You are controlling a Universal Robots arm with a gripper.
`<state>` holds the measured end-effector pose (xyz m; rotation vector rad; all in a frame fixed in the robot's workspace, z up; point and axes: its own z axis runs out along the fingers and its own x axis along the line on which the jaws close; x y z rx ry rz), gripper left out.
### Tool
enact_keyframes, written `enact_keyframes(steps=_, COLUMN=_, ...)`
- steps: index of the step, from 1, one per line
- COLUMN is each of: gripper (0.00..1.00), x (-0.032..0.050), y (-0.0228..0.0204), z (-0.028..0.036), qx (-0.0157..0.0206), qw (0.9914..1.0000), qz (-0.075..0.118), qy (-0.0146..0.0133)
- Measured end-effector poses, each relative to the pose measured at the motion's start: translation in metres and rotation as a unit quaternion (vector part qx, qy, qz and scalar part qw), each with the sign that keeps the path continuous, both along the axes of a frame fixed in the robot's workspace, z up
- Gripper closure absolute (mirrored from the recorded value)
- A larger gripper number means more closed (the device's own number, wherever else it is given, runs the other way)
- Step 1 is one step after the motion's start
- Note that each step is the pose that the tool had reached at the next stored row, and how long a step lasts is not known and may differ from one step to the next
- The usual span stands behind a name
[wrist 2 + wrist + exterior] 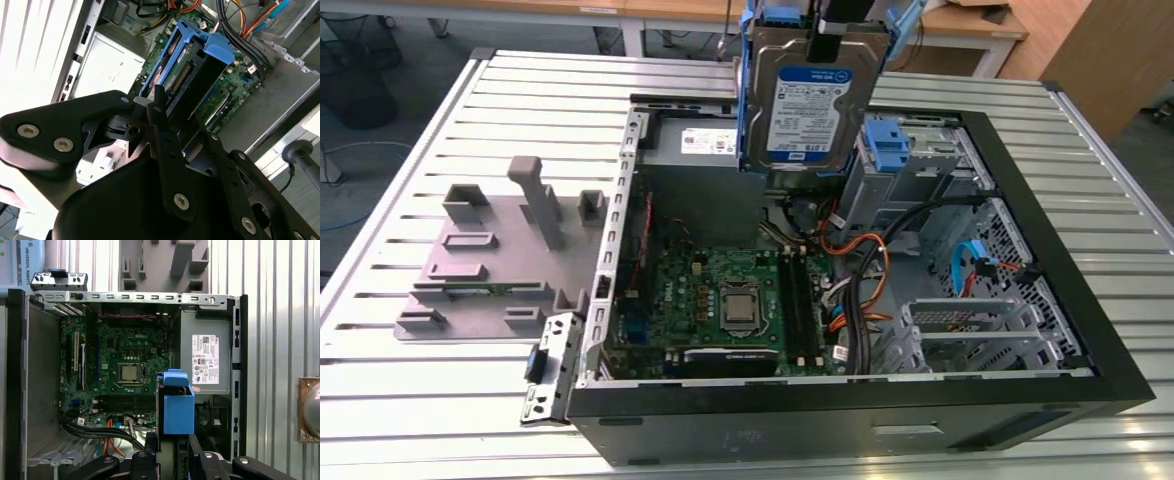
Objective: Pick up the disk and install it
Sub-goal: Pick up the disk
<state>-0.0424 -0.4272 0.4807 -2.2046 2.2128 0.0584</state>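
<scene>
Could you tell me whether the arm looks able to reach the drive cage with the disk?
Probably yes: the case lies open, the tool holds the disk above it, and nothing seems to cover the cage; the cables run beside it.

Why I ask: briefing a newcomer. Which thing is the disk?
Find the open black computer case. Above it the gripper holds the disk upright: a silver drive with blue-and-white label and blue rails. Unlike it, the grey power supply and bare blue bracket sit inside the case.
</scene>
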Motion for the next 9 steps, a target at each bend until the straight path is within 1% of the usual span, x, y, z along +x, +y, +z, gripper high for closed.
enact_keyframes(steps=6, gripper=0.65, x=0.0000, y=-0.0158, z=-0.0004, qx=0.0000, qw=1.00000, qz=0.000, qy=0.0000)
enact_keyframes(steps=9, gripper=0.65, x=0.0000, y=-0.0223, z=-0.0005, qx=-0.0001, qw=1.00000, qz=0.000, qy=0.0000)
